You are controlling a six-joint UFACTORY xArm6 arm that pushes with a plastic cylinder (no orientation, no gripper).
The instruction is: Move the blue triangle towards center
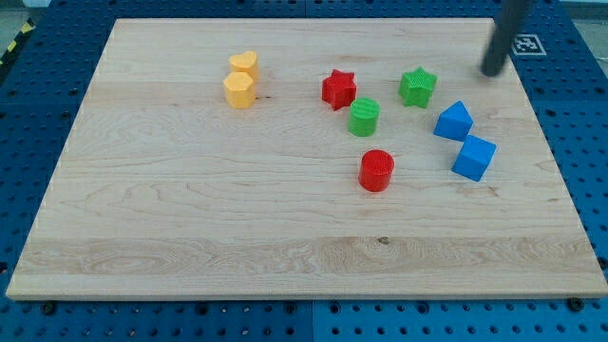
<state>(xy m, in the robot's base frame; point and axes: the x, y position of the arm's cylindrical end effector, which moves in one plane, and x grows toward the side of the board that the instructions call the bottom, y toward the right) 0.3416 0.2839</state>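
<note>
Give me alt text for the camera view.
My tip rests near the wooden board's top right, above the blue triangle and blue cube. Leftward sit green star, green cylinder, red star, red cylinder, two yellow blocks.

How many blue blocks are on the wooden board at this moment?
2. The blue triangle lies at the view's right, below my tip. The other blue block lies just below it, toward the view's bottom. Nothing appears hidden.
</note>
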